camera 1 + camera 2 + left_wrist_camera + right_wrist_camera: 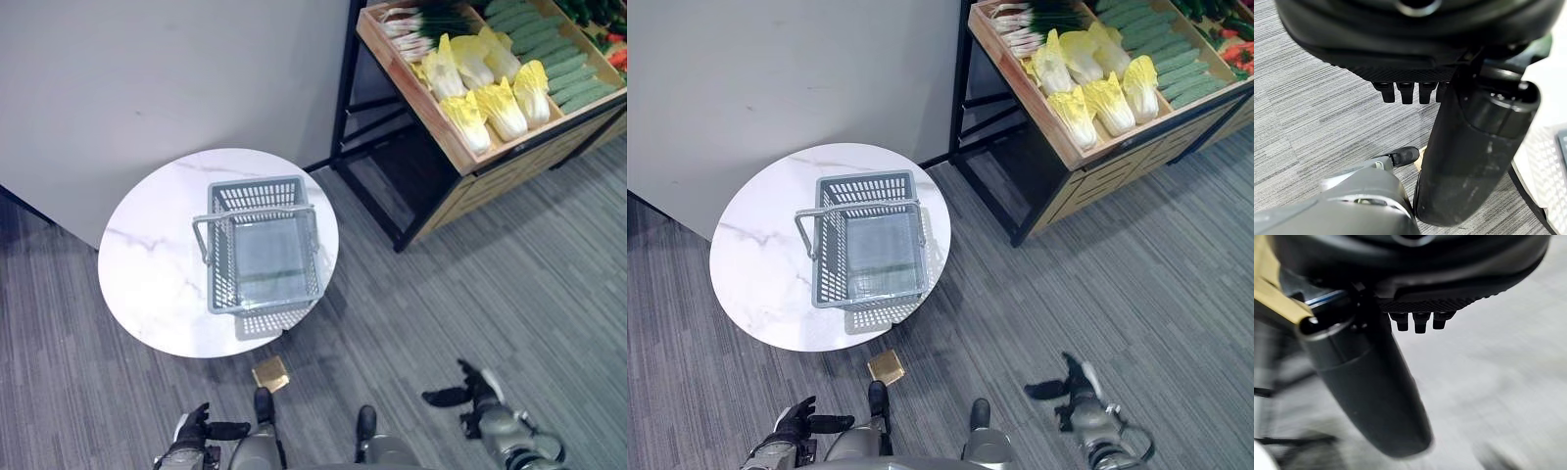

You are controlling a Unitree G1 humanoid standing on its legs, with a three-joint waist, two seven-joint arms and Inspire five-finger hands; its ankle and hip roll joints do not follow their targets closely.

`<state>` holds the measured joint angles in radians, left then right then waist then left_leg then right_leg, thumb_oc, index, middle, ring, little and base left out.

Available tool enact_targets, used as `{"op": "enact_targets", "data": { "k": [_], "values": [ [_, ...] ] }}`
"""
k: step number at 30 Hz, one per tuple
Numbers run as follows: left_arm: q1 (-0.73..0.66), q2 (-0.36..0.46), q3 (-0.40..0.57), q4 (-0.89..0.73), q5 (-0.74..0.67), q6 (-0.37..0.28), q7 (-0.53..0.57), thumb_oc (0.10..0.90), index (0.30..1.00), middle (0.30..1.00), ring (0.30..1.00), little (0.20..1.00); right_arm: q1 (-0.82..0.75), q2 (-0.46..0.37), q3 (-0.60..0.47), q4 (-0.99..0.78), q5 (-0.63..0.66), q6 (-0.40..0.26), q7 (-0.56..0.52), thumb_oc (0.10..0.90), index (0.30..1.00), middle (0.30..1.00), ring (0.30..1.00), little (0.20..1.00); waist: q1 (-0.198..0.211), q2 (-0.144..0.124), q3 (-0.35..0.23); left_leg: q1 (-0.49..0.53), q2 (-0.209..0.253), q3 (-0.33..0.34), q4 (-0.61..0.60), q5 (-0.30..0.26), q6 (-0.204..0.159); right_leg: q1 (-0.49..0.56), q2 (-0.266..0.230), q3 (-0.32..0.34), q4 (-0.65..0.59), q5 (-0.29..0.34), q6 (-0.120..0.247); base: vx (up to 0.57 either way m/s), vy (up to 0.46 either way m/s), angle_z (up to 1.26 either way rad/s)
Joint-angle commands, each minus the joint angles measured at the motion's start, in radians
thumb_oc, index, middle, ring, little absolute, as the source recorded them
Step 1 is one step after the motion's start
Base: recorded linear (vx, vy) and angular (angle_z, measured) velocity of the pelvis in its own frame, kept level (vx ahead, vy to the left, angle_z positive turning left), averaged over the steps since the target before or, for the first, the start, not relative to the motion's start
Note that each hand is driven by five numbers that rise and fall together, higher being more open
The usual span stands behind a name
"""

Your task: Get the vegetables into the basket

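Observation:
A grey plastic basket [221,269] stands empty on a round white marble table [147,274], its handle raised over it. The vegetables lie in a wooden crate rack [416,108] at the upper right: yellow-white napa cabbages [502,106], green cucumbers [554,49] and bunched scallions [416,22]. My left hand [201,428] hangs low, near the table's front edge, fingers relaxed and empty. My right hand [477,392] is low on the right over the carpet, far from the rack, open and holding nothing; its thumb [1366,387] sticks out.
A white wall panel [147,69] stands behind the table. The rack rests on a black metal frame [392,186] right of the table. A small golden square [270,373] lies on the grey carpet by the table's front. Open carpet stretches between table and rack.

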<state>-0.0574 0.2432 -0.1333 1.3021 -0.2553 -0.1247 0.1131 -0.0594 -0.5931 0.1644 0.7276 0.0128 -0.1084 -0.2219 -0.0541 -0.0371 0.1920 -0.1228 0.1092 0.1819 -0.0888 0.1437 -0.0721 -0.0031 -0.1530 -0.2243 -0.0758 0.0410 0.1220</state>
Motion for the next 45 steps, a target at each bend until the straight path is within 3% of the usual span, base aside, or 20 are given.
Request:
{"op": "enact_targets", "data": {
  "k": [1,5,9,15,23,36,45],
  "values": [
    [0.007,-0.011,0.014,0.05,0.036,0.004,-0.001,0.9,1.0,1.0,1.0,1.0,-0.096,-0.158,-0.034,-0.224,-0.266,-0.074,-0.098,0.9,1.0,1.0,1.0,1.0,0.02,-0.027,0.004,0.065,0.055,0.006,0.002,-0.057,-0.05,-0.087,-0.056,0.025,0.013,0.106,0.078,0.0,0.0,0.0],
    [0.001,-0.006,0.018,0.053,0.067,0.012,-0.011,0.9,1.0,1.0,1.0,1.0,-0.201,-0.264,0.001,-0.416,-0.35,-0.099,-0.091,0.9,1.0,1.0,1.0,1.0,0.036,-0.034,-0.005,0.061,0.057,0.002,0.002,-0.056,-0.054,-0.081,-0.059,0.017,0.002,0.111,0.08,0.0,0.002,0.01],
    [-0.006,-0.003,-0.003,0.059,0.075,0.019,-0.015,0.9,1.0,1.0,1.0,1.0,-0.378,-0.268,0.112,-0.484,-0.319,-0.113,-0.05,0.9,1.0,1.0,1.0,1.0,0.067,-0.039,-0.005,0.056,0.056,-0.006,0.002,-0.055,-0.055,-0.077,-0.061,0.009,0.0,0.112,0.08,0.0,-0.004,0.05],
    [-0.017,-0.005,-0.041,0.05,0.044,0.018,0.0,0.9,1.0,1.0,1.0,1.0,-0.648,-0.158,0.267,-0.449,-0.192,-0.112,-0.023,0.9,1.0,1.0,1.0,1.0,0.109,-0.042,0.014,0.035,0.054,-0.025,0.002,-0.043,-0.056,-0.082,-0.062,-0.003,0.002,0.114,0.077,-0.02,-0.001,0.11],
    [-0.05,0.006,-0.107,0.027,-0.037,-0.006,0.022,0.9,1.0,1.0,1.0,1.0,-0.997,-0.069,0.44,-0.161,-0.133,-0.073,-0.024,0.9,1.0,1.0,1.0,1.0,0.161,-0.051,0.047,0.0,0.054,-0.05,0.002,-0.026,-0.057,-0.108,-0.059,-0.012,0.016,0.111,0.068,-0.01,-0.005,0.11],
    [-0.089,0.006,-0.162,0.021,-0.122,-0.025,0.036,0.9,1.0,1.0,1.0,1.0,-1.202,0.024,0.552,0.193,-0.135,-0.036,-0.041,0.9,1.0,1.0,1.0,1.0,0.199,-0.039,0.084,-0.058,0.047,-0.084,0.002,-0.008,-0.055,-0.149,-0.059,-0.022,0.025,0.109,0.062,0.01,0.004,0.04],
    [-0.1,0.005,-0.155,0.016,-0.157,-0.03,0.05,0.9,1.0,1.0,1.0,1.0,-1.233,0.036,0.58,0.162,-0.142,-0.028,-0.043,0.9,1.0,1.0,1.0,1.0,0.206,-0.033,0.094,-0.079,0.044,-0.095,0.002,-0.002,-0.056,-0.164,-0.061,-0.025,0.023,0.11,0.061,0.02,0.003,0.04]
  ]
}}
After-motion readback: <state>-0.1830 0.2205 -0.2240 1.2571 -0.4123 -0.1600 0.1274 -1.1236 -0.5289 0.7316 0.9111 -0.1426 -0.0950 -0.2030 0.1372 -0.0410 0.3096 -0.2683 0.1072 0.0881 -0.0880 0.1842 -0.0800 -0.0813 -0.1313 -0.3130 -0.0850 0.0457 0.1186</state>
